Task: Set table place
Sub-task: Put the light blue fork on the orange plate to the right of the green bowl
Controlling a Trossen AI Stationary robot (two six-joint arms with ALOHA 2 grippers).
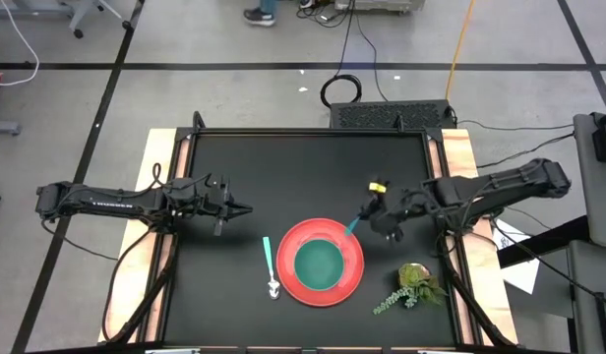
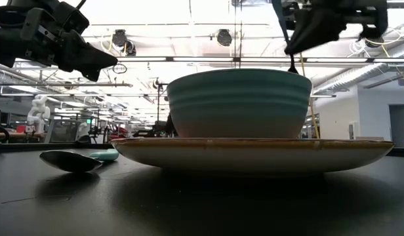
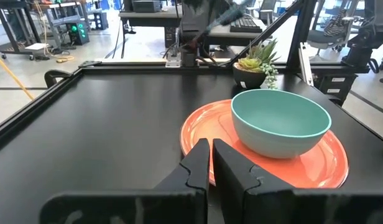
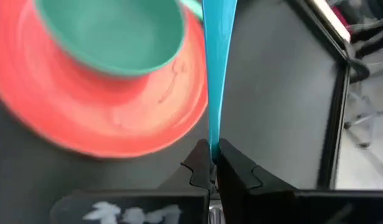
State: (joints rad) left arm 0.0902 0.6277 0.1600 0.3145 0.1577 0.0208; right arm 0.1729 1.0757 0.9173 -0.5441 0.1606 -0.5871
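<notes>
The red plate (image 1: 354, 280) lies on the black table (image 1: 283, 167) toward its near edge, with a green bowl (image 1: 320, 263) standing in it. A teal-handled spoon (image 1: 270, 264) lies on the table left of the plate. My right gripper (image 1: 370, 213) is above the plate's far right rim, shut on a teal-handled utensil (image 4: 217, 56) whose working end is out of clear view. My left gripper (image 1: 242, 208) hovers shut and empty over the table, left of the plate; it also shows in the left wrist view (image 3: 210, 158). My right gripper pinches the utensil's teal handle (image 4: 212, 134) between its two fingers, which lie along it. The utensil is lifted clear. Its handle slants up from the gripper toward the plate and bowl, the dark lower tip (image 2: 292, 64) hanging in the air beside the bowl.
A small potted plant (image 1: 413, 283) stands at the near right of the table, right of the plate. A small yellow piece is part of my right gripper. The far half of the table is bare.
</notes>
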